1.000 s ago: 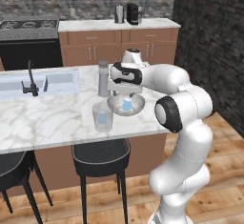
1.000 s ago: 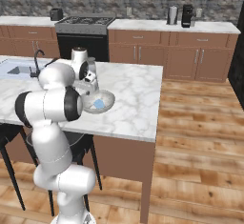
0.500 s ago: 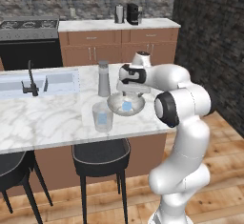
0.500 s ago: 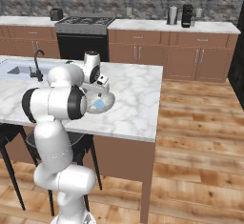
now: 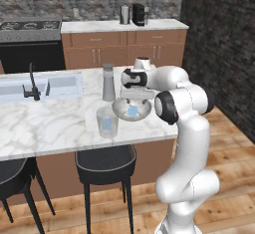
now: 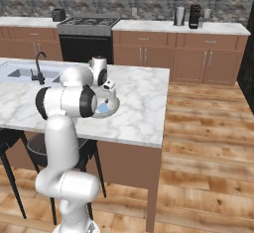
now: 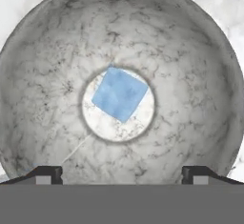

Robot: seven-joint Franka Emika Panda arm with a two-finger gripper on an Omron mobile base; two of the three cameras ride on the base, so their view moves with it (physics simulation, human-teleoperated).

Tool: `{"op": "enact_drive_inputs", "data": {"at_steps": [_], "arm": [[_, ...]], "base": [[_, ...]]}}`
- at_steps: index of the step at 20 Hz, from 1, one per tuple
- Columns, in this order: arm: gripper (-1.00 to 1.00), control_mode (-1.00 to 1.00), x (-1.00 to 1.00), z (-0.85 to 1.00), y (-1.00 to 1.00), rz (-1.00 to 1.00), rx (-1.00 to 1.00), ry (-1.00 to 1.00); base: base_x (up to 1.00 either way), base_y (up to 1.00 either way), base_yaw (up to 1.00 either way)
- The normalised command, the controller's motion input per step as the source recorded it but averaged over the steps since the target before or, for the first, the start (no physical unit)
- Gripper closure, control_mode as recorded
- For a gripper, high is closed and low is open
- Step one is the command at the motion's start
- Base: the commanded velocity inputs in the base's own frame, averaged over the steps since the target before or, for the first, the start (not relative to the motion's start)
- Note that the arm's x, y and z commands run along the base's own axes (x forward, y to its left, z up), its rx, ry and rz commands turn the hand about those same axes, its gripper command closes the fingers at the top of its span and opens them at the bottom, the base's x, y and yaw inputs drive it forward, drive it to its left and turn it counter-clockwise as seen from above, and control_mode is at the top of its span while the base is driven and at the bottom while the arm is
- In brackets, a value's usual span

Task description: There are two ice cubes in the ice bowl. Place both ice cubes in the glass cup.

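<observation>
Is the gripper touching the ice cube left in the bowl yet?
Apart. In the hand view the ice cube lies on the ice bowl's floor, and the gripper fingertips stand wide at the frame bottom, clear of it.

Glossy translucent grey ice bowl (image 7: 43, 75) on polished marble counter (image 5: 45, 123)

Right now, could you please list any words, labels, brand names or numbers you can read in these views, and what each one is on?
None: no readable text anywhere.
The ice bowl, ice cube, glass cup, grey bottle and coffee machine bear no lettering.
</observation>
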Motion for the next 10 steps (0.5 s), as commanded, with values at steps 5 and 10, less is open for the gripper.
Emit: {"op": "enact_drive_inputs", "data": {"at_steps": [5,10], "arm": [[-1.0,-1.0,0.22,-0.36,0.0,0.0,-0.02,0.11],[-1.0,-1.0,0.3,-0.27,0.0,0.0,-0.03,0.01]], "base": [[0.0,0.0,0.0],[0.0,0.0,0.0]]}}
